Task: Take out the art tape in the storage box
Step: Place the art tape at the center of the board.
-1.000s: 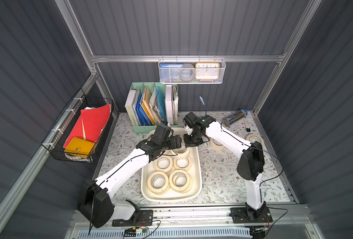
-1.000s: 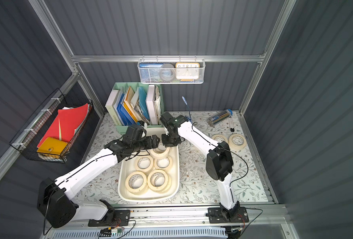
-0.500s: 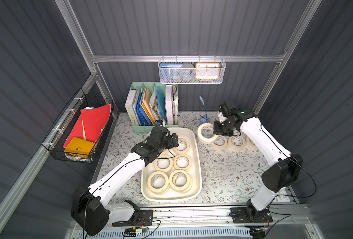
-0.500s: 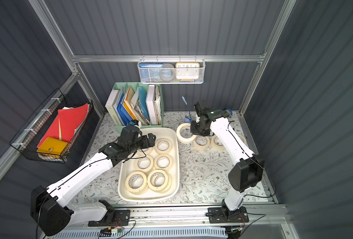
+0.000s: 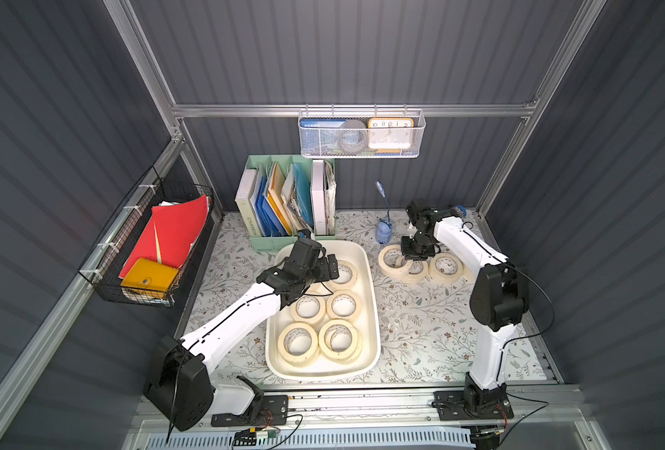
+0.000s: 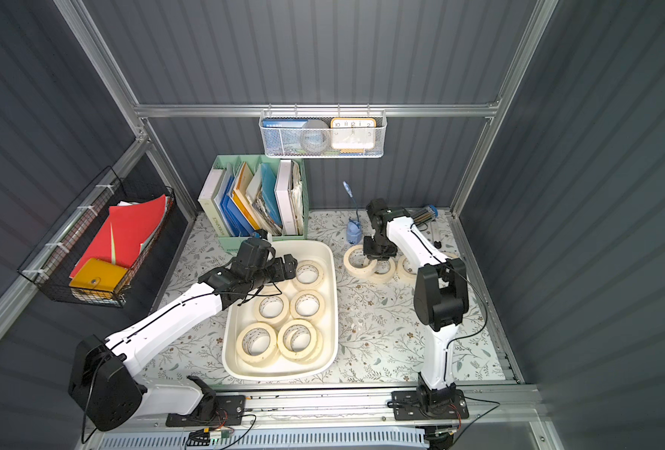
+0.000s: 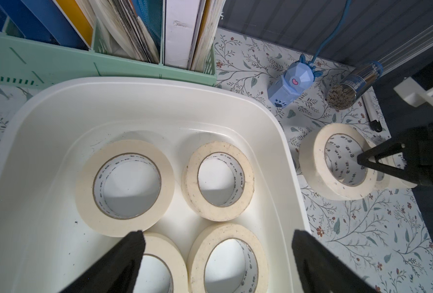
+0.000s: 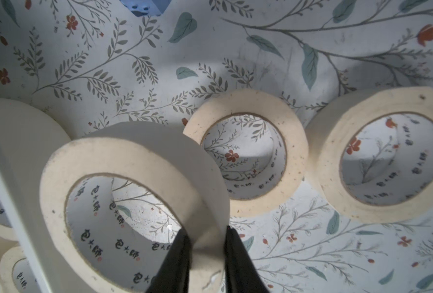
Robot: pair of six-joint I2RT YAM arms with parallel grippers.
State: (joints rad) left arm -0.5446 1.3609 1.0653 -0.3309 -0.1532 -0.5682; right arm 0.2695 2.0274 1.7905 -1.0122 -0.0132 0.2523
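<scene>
right pincer [image 8: 206, 237] nearly closed, clamped on the wall of one tape roll [image 8: 134, 162]: one finger in the core, one outside. roll hangs tilted, low over the desk [image 5: 420, 319], right of the box [image 5: 323, 373] and clear of it. just beside it a loose roll [image 8: 245, 101] and a second loose roll [image 8: 388, 101] lie flat on the desk; in both top views the held one overlaps the nearer. can't tell if it touches the desk. left pincer [image 7: 218, 241] wide open, empty, over the box's far end, above the rolls [image 7: 84, 182] lying flat inside. vs a second ago: right pincer was over the box's far end next to the left one, now it's out over the desk with the roll. vs half a second ago: roll is lower, down by the loose ones. left pincer barely moved.
</scene>
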